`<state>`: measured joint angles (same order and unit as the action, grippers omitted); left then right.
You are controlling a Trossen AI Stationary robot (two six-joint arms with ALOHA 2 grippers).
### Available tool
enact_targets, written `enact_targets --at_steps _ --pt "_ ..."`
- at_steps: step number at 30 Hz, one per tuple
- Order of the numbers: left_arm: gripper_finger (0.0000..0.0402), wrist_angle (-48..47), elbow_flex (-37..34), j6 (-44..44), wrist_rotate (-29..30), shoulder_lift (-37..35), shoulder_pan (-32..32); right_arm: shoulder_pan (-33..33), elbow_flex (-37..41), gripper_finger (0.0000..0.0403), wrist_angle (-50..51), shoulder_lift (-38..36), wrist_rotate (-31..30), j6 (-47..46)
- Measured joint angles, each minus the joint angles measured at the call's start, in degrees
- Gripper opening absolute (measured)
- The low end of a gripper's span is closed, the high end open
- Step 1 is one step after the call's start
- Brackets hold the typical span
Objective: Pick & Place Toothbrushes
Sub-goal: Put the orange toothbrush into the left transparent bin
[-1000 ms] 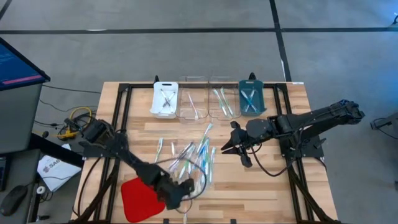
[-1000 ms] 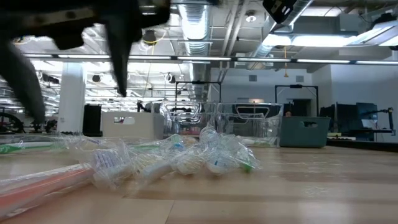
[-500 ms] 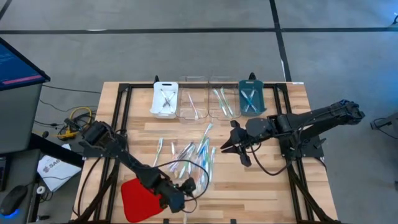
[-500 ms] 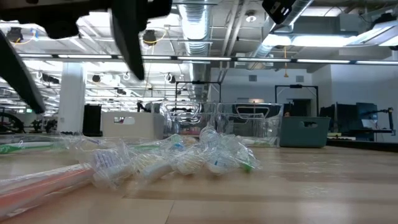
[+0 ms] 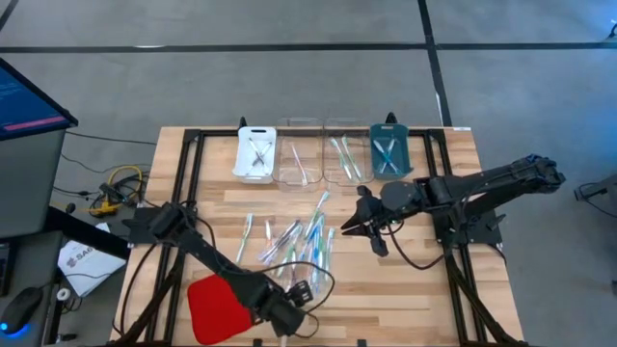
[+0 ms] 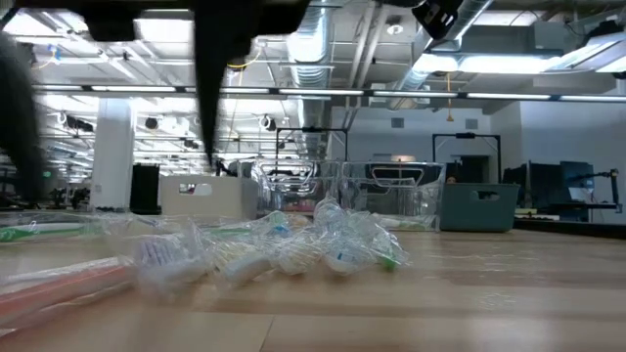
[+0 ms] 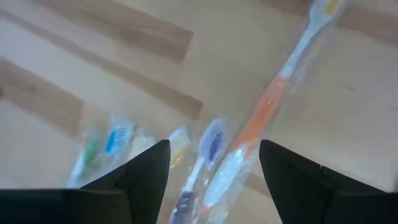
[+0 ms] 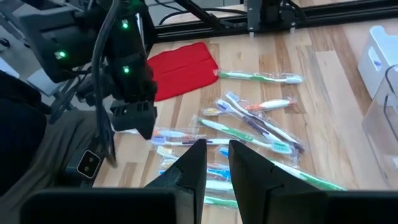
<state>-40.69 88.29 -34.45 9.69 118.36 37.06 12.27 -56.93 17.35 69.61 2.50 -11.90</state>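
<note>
Left gripper [image 5: 289, 313] spread wide, empty, near bench's front edge above wrapped toothbrushes [image 5: 299, 246] mid-bench. Advise centring on the orange-handled toothbrush [image 7: 258, 127], descending square. Right gripper [image 5: 359, 226] nearly clenched, empty, waiting.

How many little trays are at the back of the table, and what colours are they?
white tray: 1
clear trays: 2
teal tray: 1
Total: 4
</note>
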Motion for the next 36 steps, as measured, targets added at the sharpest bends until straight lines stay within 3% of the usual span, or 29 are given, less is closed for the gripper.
enact_targets --at_steps 14,36 --pt "0.0264 1.18 -0.13 -4.11 0.01 0.07 0.04 -0.07 0.02 0.0064 0.18 0.17 0.0 0.94" --pt "0.0235 7.1 -5.46 -10.68 -12.82 0.23 -2.06 -1.25 0.02 0.0063 0.06 0.12 0.0 1.97"
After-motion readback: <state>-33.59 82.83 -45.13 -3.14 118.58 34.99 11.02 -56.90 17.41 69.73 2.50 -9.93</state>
